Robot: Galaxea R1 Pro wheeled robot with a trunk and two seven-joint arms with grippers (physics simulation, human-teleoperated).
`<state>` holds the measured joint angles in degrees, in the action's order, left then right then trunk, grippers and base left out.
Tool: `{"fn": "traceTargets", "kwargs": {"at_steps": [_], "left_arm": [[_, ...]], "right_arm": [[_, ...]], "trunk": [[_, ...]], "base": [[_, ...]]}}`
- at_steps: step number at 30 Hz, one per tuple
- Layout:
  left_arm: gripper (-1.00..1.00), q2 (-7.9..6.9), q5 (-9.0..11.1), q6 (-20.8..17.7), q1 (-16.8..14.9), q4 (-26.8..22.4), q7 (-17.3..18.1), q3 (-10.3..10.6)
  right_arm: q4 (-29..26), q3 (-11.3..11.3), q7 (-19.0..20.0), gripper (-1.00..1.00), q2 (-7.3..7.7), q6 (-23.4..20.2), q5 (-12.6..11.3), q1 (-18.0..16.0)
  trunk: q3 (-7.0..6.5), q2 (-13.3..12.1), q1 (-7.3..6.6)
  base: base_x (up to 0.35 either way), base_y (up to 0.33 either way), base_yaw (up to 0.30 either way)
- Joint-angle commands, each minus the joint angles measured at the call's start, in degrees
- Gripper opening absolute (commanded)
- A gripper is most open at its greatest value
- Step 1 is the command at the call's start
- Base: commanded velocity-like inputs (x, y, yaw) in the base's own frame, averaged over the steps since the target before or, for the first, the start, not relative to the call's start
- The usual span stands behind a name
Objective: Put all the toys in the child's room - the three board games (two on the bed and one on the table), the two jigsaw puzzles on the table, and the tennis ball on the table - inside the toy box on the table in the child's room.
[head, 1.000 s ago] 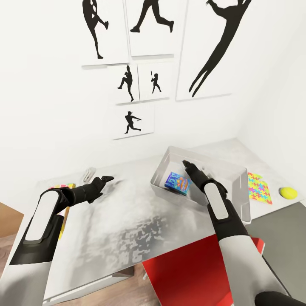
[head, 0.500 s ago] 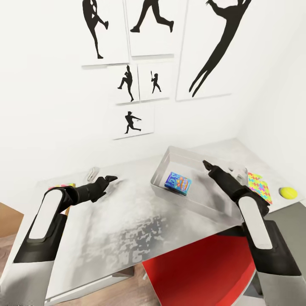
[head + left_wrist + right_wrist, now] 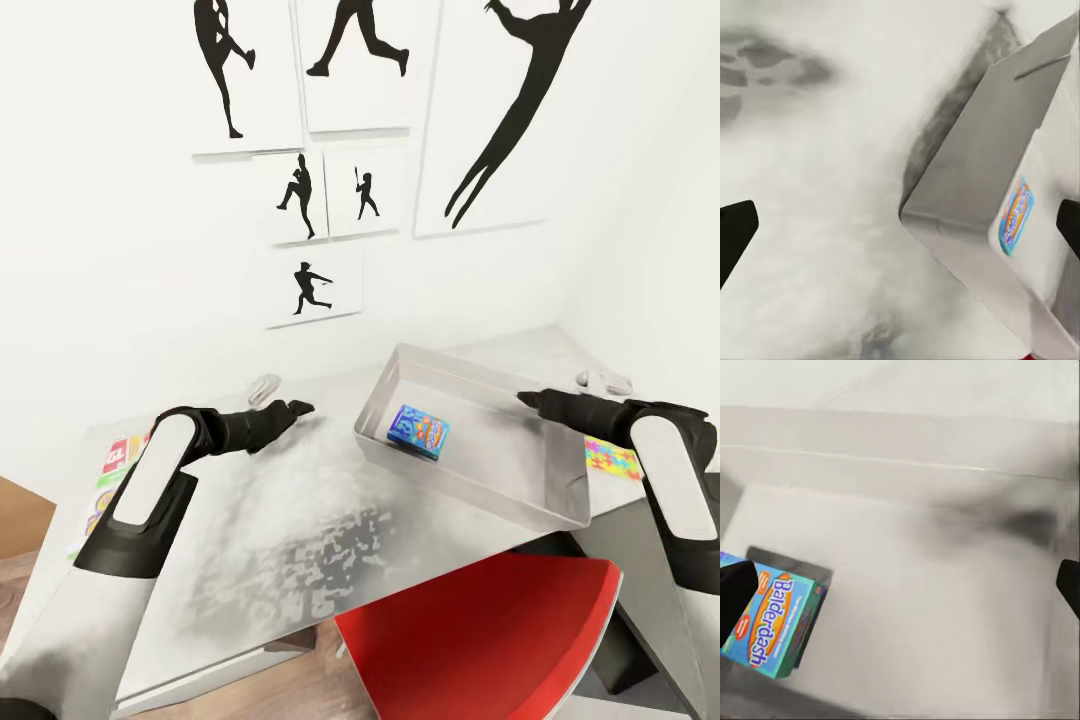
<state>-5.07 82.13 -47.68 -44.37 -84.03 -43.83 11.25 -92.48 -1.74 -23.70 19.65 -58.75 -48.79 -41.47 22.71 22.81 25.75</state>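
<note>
Both pairs of jaws stand spread and empty: in each wrist view the two dark fingertips sit at opposite edges with nothing between them. At the far left of the table (image 3: 300, 520), a pale board game (image 3: 118, 462) with red and green print has come into sight, now that the left arm has swung forward off it; it lies behind and outside the left gripper (image 3: 295, 408), which has advanced across the marbled top toward the toy box (image 3: 560, 500) and now hovers near that bin's left wall. Inside the bin, the small blue board game (image 3: 419, 431) lies flat at the left end, so one toy is already stowed. The right gripper (image 3: 527, 399) has pulled back out of the bin and swung rightward, hanging above its right end, well apart from the blue box. Just beyond its forearm, a jigsaw puzzle (image 3: 612, 461) peeks out on the table beside the bin, likely the next pick.
</note>
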Motion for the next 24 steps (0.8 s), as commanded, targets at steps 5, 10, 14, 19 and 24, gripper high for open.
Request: {"fn": "traceTargets", "kwargs": {"at_steps": [5, 10, 14, 19, 24], "left_arm": [[1.00, 2.18, 0.54, -0.06, -9.46, 7.34, -4.07, 4.42], [1.00, 8.92, 0.53, 0.19, -23.78, 23.28, -8.51, 12.07], [1.00, 12.41, 1.04, 0.71, -33.58, 34.99, -9.01, 16.97], [1.00, 13.98, 0.77, 0.96, -39.25, 42.41, -6.81, 19.60], [1.00, 14.51, 0.57, 1.05, -41.08, 46.01, -3.53, 20.65]], "right_arm": [[-0.06, -2.83, -1.09, 1.00, 2.00, -1.25, -0.60, -0.04], [0.04, -6.12, -1.32, 1.00, 4.58, -1.25, -0.54, 0.23], [0.18, -7.19, -1.39, 1.00, 6.98, -1.25, -0.52, 0.59], [0.25, -7.74, -1.42, 1.00, 9.00, -1.25, -0.52, 1.44], [0.85, -7.81, -1.49, 1.00, 9.74, -1.25, -0.51, 1.82]], "trunk": [[0.10, 0.11, 0.03], [0.10, 0.11, 0.03], [0.10, 0.11, 0.03], [0.10, 0.11, 0.03], [0.10, 0.11, 0.03]], "base": [[0.000, 0.000, 0.000], [0.000, 0.000, 0.000], [0.000, 0.000, 0.000], [0.000, 0.000, 0.000], [0.000, 0.000, 0.000]]}}
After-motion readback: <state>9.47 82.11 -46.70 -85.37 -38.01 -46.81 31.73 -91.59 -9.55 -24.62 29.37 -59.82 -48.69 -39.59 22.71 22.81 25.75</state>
